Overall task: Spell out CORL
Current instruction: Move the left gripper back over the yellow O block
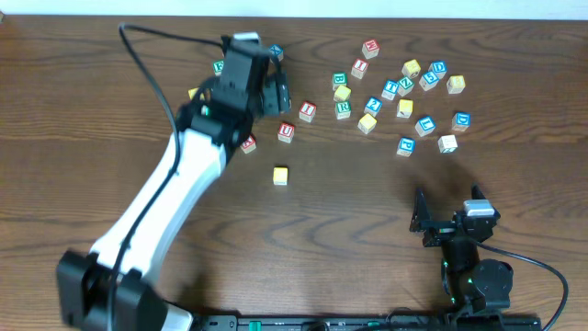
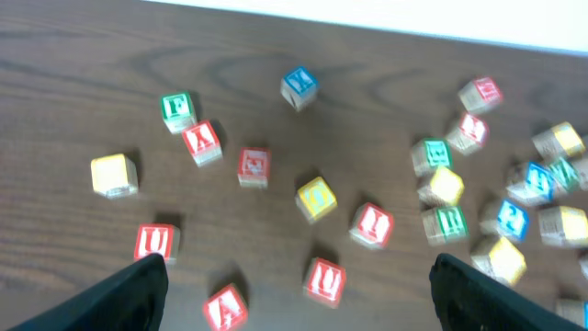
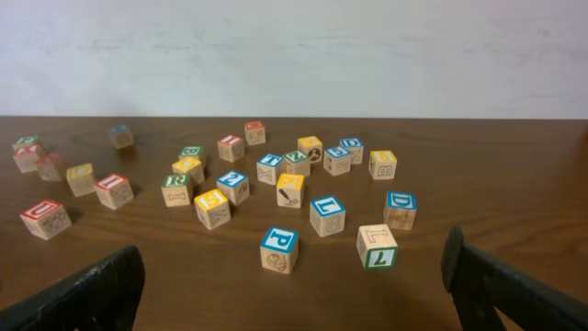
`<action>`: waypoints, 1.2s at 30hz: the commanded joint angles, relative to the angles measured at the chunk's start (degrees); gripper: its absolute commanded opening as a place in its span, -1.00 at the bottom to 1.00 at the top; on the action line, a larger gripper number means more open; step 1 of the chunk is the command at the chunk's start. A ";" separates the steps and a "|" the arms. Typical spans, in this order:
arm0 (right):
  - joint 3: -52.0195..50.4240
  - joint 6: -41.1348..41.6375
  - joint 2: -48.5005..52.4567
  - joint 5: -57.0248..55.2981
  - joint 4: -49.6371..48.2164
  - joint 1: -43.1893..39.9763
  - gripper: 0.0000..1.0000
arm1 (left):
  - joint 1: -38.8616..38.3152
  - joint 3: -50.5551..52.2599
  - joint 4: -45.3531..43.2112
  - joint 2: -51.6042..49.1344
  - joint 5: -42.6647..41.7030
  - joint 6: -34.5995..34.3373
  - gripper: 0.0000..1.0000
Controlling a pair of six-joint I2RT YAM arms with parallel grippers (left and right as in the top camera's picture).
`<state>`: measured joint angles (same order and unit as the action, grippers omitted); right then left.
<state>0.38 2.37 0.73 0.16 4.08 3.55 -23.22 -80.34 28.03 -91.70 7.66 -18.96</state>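
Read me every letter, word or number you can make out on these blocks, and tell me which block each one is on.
"P": blue P cube
"L": blue L cube
"D": blue D cube
"R": green R cube
"F": green F cube
"U": red U cube
"I": red I cube
Much of the rest is too blurred or too small to read. There are no words, brands or numbers.

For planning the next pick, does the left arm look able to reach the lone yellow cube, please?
Probably yes: the yellow cube stands alone, nothing crowding it, with the open left tool nearby.
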 commanded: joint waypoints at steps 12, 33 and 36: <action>-0.07 0.37 -0.24 -0.46 0.24 -0.42 0.99 | 2.27 -23.63 9.27 -26.40 -2.05 -17.77 0.81; -0.07 0.37 -0.24 -0.46 0.24 -0.42 0.98 | 1.49 -23.61 6.54 -36.70 -5.09 -19.50 0.81; -0.07 0.37 -0.24 -0.46 0.24 -0.42 0.99 | 0.90 -23.61 5.73 -36.79 -5.07 -19.52 0.81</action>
<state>0.38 2.37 0.73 0.14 4.08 3.55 -21.47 -102.48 34.17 -127.85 2.90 -37.71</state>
